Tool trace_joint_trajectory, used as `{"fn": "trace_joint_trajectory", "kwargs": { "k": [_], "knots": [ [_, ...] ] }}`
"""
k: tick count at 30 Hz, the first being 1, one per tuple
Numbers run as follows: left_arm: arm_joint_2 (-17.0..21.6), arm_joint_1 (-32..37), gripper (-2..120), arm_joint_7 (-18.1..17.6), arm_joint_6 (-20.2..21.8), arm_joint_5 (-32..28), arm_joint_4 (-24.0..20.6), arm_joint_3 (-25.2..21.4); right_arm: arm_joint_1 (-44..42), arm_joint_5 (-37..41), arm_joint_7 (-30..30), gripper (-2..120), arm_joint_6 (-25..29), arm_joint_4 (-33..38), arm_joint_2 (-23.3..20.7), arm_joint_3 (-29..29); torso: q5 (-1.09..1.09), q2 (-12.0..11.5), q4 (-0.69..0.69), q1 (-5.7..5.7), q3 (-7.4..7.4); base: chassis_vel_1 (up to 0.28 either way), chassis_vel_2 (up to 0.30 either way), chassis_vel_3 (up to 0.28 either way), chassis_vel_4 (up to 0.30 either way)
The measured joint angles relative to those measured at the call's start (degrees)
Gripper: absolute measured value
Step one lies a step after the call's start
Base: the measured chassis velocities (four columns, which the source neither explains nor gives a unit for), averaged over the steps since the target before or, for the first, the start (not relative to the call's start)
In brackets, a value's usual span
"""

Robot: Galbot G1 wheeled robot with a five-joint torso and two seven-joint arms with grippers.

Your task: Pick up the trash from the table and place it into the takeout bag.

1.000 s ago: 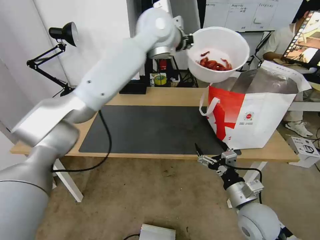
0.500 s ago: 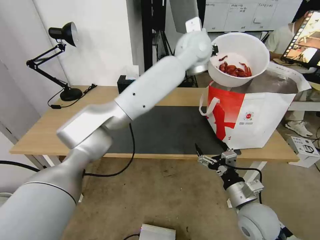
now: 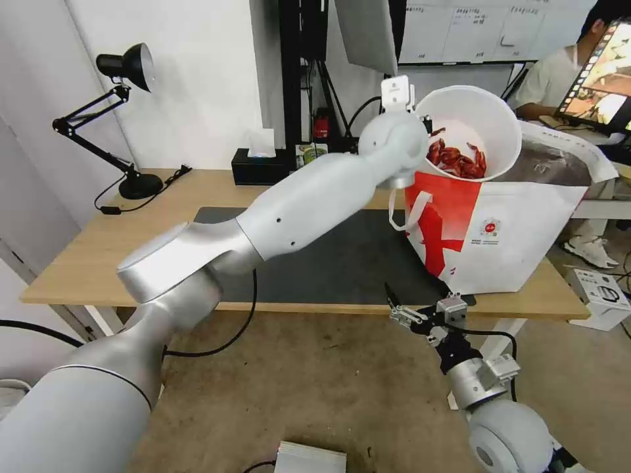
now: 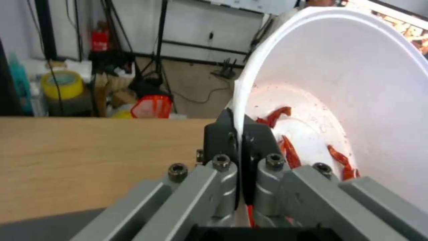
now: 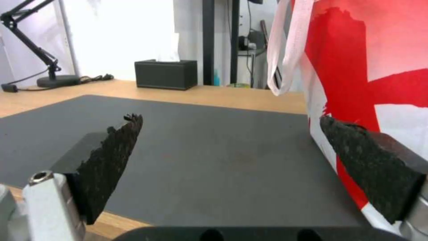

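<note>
My left gripper (image 3: pixel 424 122) is raised over the open top of the takeout bag (image 3: pixel 506 230) and is shut on the rim of the white bowl (image 3: pixel 476 115). The bowl is tipped steeply toward me, with red shells (image 3: pixel 457 161) lying at its low side, just above the bag's foil-lined mouth. In the left wrist view the left gripper (image 4: pixel 240 134) pinches the bowl's (image 4: pixel 356 83) thin edge, shells (image 4: pixel 290 150) just past it. My right gripper (image 3: pixel 394 305) hangs open just above the table's (image 3: pixel 85 256) front edge. From the right wrist view the right gripper (image 5: pixel 227 124) faces the dark mat (image 5: pixel 200 150) and the bag (image 5: pixel 365 67).
A black tissue box (image 3: pixel 259 167) and a black desk lamp (image 3: pixel 125 66) stand at the table's back. The bag's white strap (image 3: pixel 407 210) hangs over the mat (image 3: pixel 315 256). A white box (image 3: pixel 601 295) and a silver device (image 3: pixel 309 456) lie on the floor.
My left arm has carried the bowl rightward and down toward the bag's mouth, tipping it more steeply. The right arm has stayed still.
</note>
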Motion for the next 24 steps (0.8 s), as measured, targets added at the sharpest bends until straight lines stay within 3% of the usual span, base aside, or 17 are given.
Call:
{"fn": "trace_joint_trajectory", "kwargs": {
  "k": [6, 11, 15, 17, 24],
  "knots": [
    [2.46, -0.08, 0, 3.37, -0.17, 1.01, -4.72, 3.02, 0.00, 0.00, 0.00, 100, 0.00, 0.00, 0.00, 0.00, 0.00, 0.00, 0.00, 0.00, 0.00, 0.000, 0.000, 0.000, 0.000],
    [4.97, -0.69, 0, 6.78, 2.82, 0.07, -7.99, 5.39, 0.01, 0.00, 0.00, 100, 0.00, 0.00, 0.00, 0.00, -0.01, 0.00, 0.01, 0.00, 0.00, 0.000, 0.000, 0.000, 0.000],
    [5.60, -0.89, 0, 7.26, 4.61, -0.16, -8.79, 6.14, 0.00, 0.00, 0.00, 100, 0.00, 0.00, 0.00, 0.00, -0.01, 0.00, 0.01, 0.00, 0.00, 0.000, 0.000, 0.000, 0.000],
    [5.73, -0.94, 3, 7.21, 4.93, -0.12, -8.91, 6.38, 0.00, 0.00, 0.00, 100, 0.00, 0.00, 0.00, 0.00, -0.01, 0.00, 0.01, 0.00, 0.00, 0.000, 0.000, 0.000, 0.000],
    [7.05, -0.87, 33, 6.88, 5.15, -0.33, -10.33, 6.59, 0.00, 0.00, 0.00, 100, 0.00, 0.00, 0.00, 0.00, -0.01, 0.00, 0.00, 0.00, 0.00, 0.000, 0.000, 0.000, 0.000]
  ]
}}
